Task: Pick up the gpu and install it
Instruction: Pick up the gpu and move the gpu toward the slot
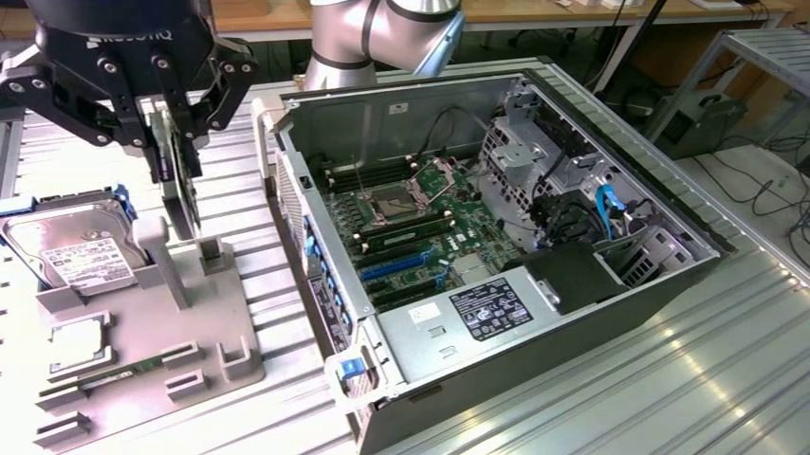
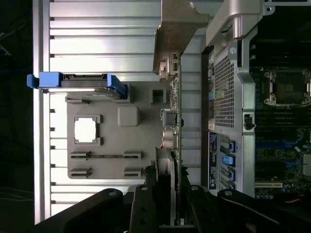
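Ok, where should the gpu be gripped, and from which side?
By its upper long edge, from straight above: the gpu stands on edge at the gray holder, flat faces upright, so the gripper pinches across its thickness.

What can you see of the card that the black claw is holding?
The gpu is a thin flat card, seen edge-on and standing upright. Its board looks green, with a silver metal bracket at one end. The gripper is closed on its two faces. It sits over the grey holder; whether it touches the holder I cannot tell.
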Controlling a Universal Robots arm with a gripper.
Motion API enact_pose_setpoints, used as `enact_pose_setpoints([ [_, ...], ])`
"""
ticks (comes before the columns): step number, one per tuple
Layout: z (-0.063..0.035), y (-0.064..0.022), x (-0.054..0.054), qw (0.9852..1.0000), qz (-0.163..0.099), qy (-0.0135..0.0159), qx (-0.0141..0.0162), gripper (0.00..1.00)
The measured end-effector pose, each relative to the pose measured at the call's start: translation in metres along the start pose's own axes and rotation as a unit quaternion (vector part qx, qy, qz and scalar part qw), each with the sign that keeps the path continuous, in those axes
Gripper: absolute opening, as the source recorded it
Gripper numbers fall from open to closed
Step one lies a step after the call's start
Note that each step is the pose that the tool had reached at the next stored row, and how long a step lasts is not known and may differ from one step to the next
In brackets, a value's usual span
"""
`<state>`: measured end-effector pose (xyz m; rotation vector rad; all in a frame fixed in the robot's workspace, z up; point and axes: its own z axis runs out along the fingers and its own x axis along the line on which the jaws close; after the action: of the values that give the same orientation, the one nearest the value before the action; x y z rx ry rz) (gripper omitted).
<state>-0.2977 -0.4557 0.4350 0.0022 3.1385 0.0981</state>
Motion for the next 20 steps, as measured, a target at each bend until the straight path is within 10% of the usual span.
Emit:
enact_pose_setpoints([
  [20,-0.0325,0.002,0.0,1.0,0.0,0.0,0.0,0.27],
])
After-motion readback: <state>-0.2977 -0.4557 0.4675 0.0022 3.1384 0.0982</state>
